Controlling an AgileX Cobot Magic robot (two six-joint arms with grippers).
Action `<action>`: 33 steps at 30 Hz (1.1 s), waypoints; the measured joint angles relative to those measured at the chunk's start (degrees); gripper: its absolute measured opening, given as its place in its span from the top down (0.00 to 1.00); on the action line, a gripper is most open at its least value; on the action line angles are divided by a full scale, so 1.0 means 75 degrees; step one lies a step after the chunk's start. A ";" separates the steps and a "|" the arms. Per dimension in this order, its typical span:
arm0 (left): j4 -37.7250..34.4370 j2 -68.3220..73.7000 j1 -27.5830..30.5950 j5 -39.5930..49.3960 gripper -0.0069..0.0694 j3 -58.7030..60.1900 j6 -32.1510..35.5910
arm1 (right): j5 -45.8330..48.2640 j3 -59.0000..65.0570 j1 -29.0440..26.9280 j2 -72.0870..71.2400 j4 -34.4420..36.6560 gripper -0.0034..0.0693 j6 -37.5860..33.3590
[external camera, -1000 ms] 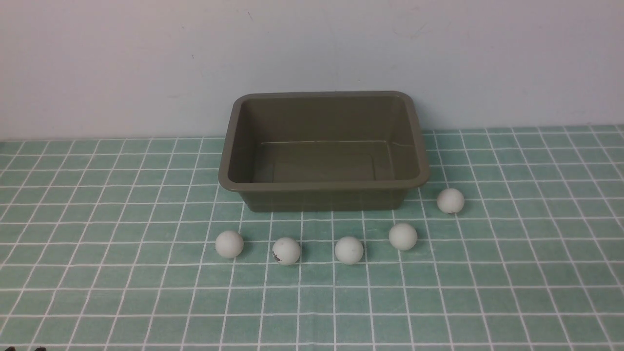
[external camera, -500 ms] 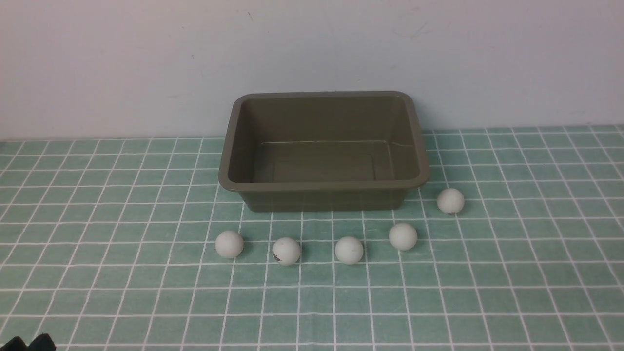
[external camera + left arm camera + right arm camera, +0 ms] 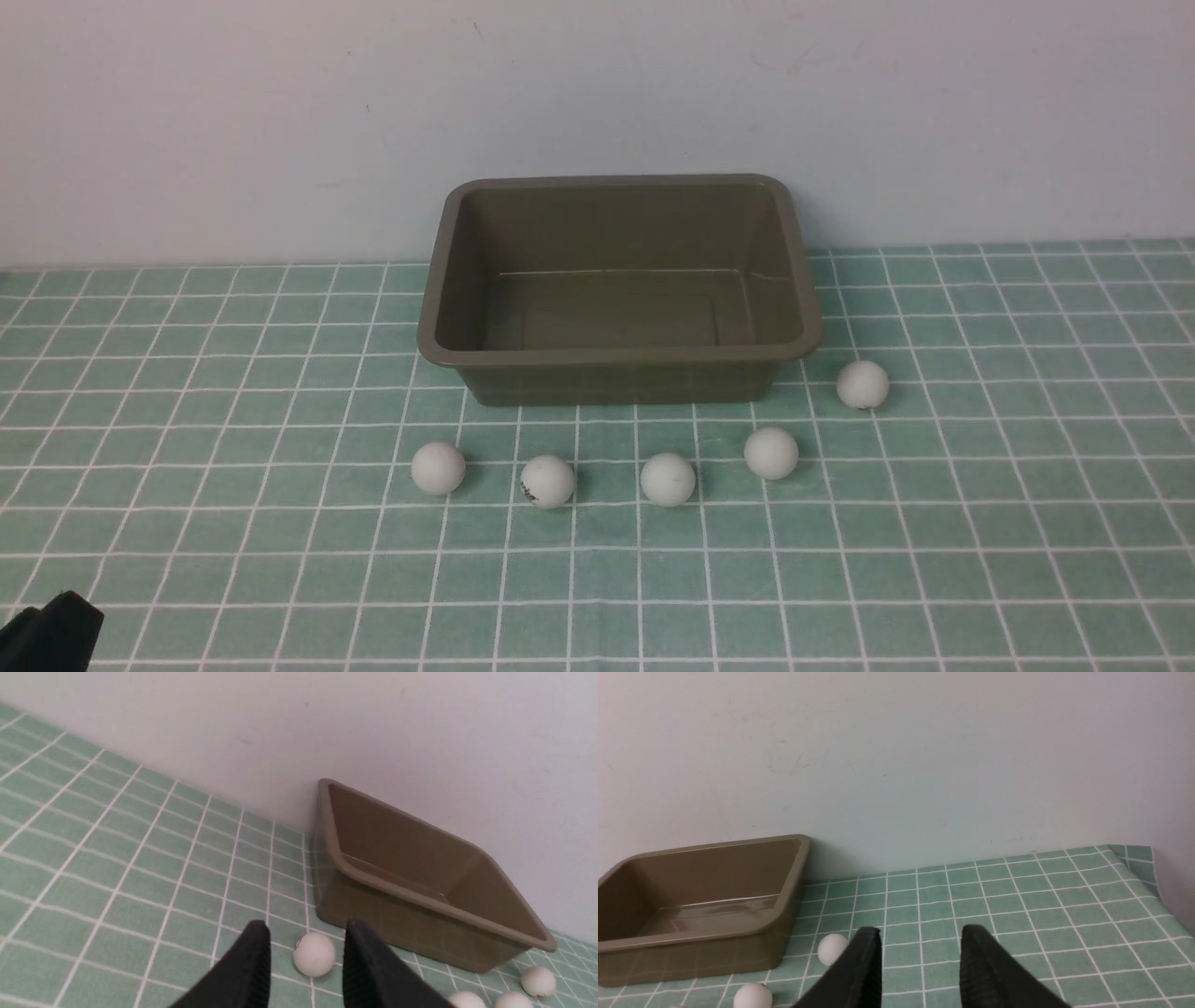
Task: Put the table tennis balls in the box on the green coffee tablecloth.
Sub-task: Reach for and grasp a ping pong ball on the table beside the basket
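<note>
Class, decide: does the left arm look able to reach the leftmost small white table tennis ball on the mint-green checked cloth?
Probably yes: the open left gripper lines up with that ball, only bare cloth between.

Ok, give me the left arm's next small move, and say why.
Probably ease the left tool forward and down around the leftmost table tennis ball. Its fingers stand apart with nothing between them, the ball lines up with that gap but lies ahead, untouched on the green tablecloth, and the box is empty.
</note>
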 joint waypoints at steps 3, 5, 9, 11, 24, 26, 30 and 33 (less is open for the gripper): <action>-0.0193 0.0421 0.0000 0.0741 0.61 -0.0821 0.0889 | 0.0000 0.0000 0.0000 0.0000 0.0249 0.65 -0.0055; -0.0265 0.0962 0.0000 0.1165 0.60 -0.1235 0.1404 | 0.0000 0.0000 0.0000 0.0000 0.0391 0.65 -0.0063; -0.0284 0.1877 0.0000 0.1680 0.58 -0.1671 0.1971 | 0.0000 0.0000 0.0000 0.0000 0.0760 0.65 -0.0281; -0.0299 0.2666 0.0000 0.2021 0.58 -0.1909 0.2381 | 0.0000 0.0000 0.0000 0.0000 0.1013 0.65 -0.0659; -0.3264 0.8056 0.0000 0.2207 0.44 -0.3984 0.7649 | 0.0270 0.0000 0.0000 0.0000 0.2816 0.65 -0.3988; -0.3778 0.8732 0.0000 0.2136 0.42 -0.4282 0.8209 | 0.0437 0.0000 0.0000 0.0007 0.2838 0.65 -0.4052; -0.4650 1.0323 0.0000 0.2274 0.42 -0.5117 0.8948 | 0.0544 0.0000 0.0000 0.0160 0.2873 0.65 -0.4083; -0.4745 1.1219 -0.0118 0.2382 0.42 -0.5648 0.9045 | 0.0734 0.0000 0.0000 0.0452 0.2888 0.65 -0.4091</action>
